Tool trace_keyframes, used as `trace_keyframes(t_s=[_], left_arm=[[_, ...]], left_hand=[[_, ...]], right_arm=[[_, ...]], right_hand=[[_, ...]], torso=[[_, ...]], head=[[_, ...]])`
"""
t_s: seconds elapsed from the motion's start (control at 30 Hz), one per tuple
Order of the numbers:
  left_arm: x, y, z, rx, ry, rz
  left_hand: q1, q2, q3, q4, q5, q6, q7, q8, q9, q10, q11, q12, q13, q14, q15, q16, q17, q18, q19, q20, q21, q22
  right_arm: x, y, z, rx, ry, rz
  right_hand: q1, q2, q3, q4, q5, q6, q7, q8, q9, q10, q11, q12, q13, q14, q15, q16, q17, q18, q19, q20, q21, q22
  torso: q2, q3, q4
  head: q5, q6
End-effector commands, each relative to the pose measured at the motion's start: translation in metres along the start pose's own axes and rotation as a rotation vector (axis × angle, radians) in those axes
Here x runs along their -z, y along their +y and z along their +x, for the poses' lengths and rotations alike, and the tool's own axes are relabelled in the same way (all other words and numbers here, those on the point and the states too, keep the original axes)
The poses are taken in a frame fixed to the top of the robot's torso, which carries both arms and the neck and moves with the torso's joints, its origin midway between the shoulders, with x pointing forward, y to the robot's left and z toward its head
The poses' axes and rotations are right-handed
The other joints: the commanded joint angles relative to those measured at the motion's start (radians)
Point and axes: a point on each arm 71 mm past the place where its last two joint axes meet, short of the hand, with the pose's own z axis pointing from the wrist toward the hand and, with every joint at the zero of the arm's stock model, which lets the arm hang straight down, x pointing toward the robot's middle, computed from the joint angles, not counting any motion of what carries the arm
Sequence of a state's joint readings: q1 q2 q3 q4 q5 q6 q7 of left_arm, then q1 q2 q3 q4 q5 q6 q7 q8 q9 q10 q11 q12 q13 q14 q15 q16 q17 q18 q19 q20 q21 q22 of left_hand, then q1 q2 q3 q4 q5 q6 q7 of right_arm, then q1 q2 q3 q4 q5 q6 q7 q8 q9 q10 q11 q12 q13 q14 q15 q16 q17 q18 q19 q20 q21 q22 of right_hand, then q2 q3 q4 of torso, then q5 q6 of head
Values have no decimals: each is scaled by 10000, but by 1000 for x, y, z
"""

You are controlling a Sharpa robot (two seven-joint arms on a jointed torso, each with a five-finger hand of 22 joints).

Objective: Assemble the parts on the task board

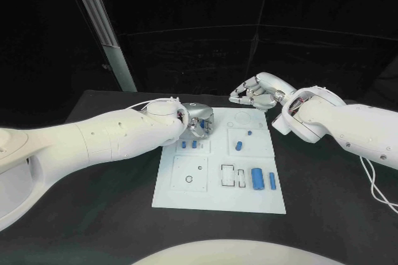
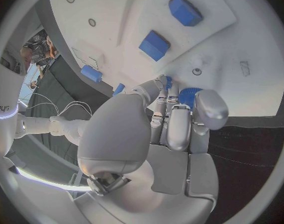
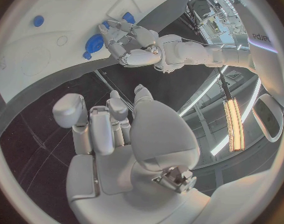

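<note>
The left hand (image 1: 197,125) reaches over the far left corner of the task board (image 1: 217,203), its fingers (image 2: 176,129) curled down together onto a round blue part (image 2: 190,95) that sits on the white plate; whether it truly grips that part or only presses on it cannot be told. The right hand (image 1: 255,93) hangs off the board beyond its far edge, fingers curled in with nothing in them (the right wrist view shows bare black table beneath the palm).

Just beside the left hand lie two small blue blocks (image 1: 188,143), and nearer the middle a short blue peg (image 1: 238,145). Well apart, toward the near right, a blue cylinder (image 1: 257,176) and a slimmer blue pin (image 1: 272,180) lie flat beside outlined slots. Judging from these loose pieces, most of the assembly is still left to do.
</note>
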State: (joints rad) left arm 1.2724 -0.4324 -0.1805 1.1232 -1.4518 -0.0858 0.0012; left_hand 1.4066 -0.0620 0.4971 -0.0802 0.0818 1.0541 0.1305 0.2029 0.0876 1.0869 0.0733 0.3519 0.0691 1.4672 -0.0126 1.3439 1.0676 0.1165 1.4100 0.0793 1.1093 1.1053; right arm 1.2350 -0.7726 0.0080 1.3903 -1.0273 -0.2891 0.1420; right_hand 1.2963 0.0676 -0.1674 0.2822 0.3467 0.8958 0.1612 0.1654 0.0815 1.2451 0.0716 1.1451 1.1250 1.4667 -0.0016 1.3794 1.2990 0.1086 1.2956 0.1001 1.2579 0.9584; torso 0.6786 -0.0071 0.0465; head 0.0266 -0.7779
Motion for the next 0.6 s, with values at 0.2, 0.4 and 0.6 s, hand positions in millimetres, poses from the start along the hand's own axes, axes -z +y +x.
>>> trace_keyframes(t_s=[0.2,0.4,0.6], left_arm=[[13,-4,-12,675,-941,457],[25,2,-25,1153,-1489,452],[40,16,-30,1360,-1669,171]], left_hand=[[-176,-54,177,-40,24,124,24,-107,-26,232,-87,-152,11,119,-71,43,-38,-99,52,10,69,40],[-194,-62,194,-44,22,137,27,-115,-27,253,-87,-171,11,118,-71,38,-54,-99,51,10,68,41],[-228,-86,230,-61,20,170,29,-135,-29,300,-88,-215,11,115,-71,29,-84,-106,61,11,102,82]], right_arm=[[0,0,-2,34,-30,-87],[1,-1,-3,42,-46,-79],[1,-1,-3,51,-59,-60]], right_hand=[[75,28,-61,18,64,-51,-33,49,-4,-26,-5,27,1,452,-68,-22,9,70,-39,-28,-43,-11],[82,36,-62,18,68,-49,-34,52,-3,-27,-5,27,1,451,-68,-25,6,72,-42,-28,-48,-19],[82,36,-62,18,68,-49,-34,52,-3,-27,-5,27,1,451,-68,-25,6,72,-42,-28,-48,-19]], torso=[[-3,5,18],[-1,-4,17],[6,-2,8]], head=[[-15,83],[98,117],[114,120]])
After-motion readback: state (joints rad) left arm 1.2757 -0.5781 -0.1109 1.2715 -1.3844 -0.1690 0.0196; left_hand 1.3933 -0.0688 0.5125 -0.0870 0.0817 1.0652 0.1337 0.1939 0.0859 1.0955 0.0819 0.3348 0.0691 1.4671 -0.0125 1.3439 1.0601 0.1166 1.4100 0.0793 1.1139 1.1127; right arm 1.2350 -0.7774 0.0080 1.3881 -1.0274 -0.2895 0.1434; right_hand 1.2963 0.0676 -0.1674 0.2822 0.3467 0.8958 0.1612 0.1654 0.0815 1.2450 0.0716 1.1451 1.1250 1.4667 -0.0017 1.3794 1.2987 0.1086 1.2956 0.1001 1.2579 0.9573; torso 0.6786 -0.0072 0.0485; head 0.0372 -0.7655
